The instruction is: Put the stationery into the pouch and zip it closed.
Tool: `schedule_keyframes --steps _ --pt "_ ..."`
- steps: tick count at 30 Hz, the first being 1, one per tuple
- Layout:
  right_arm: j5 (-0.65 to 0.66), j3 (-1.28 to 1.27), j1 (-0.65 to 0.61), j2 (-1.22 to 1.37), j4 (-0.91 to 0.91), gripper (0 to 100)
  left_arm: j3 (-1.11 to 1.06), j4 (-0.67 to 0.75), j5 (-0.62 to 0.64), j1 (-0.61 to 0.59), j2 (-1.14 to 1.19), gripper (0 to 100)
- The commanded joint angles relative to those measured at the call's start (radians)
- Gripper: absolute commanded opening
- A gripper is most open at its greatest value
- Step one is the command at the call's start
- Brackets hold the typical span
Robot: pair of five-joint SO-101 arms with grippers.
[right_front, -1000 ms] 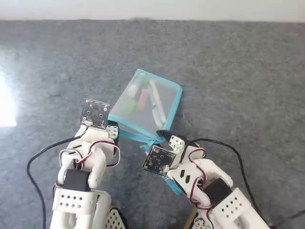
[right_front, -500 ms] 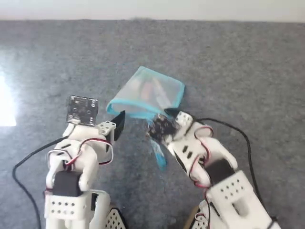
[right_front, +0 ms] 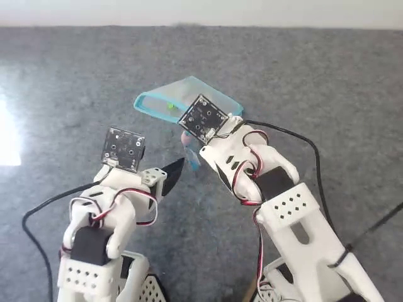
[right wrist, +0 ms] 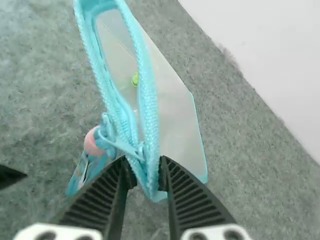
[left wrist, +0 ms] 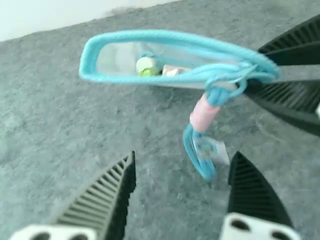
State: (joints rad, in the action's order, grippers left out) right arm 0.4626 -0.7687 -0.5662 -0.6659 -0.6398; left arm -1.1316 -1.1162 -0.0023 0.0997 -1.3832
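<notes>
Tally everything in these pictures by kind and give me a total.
Pouch: 1
Grippers: 2 (left gripper, right gripper)
Stationery ends seen in the pouch: 2 (green end, beige end)
Zip-pull charm: 1
Total: 6

Likely a robot lab: grey felt mat [right_front: 327, 94] against white wall [right_front: 201, 12].
</notes>
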Motion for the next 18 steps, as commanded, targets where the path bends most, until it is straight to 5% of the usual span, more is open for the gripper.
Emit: schedule_keyframes --steps 1,6,18 --pt "-0.017 0.060 0.013 -0.050 -0.056 0.8 -0.088 0.169 -0.009 0.034 -0.008 29" --pt "-0.044 0.058 -0.021 -0.140 -0.143 0.8 -0.176 0.298 -0.011 0.040 -0.003 29" --pt "-0.058 0.058 -0.084 -0.209 -0.255 0.8 -0.186 0.272 -0.009 0.163 -0.003 28"
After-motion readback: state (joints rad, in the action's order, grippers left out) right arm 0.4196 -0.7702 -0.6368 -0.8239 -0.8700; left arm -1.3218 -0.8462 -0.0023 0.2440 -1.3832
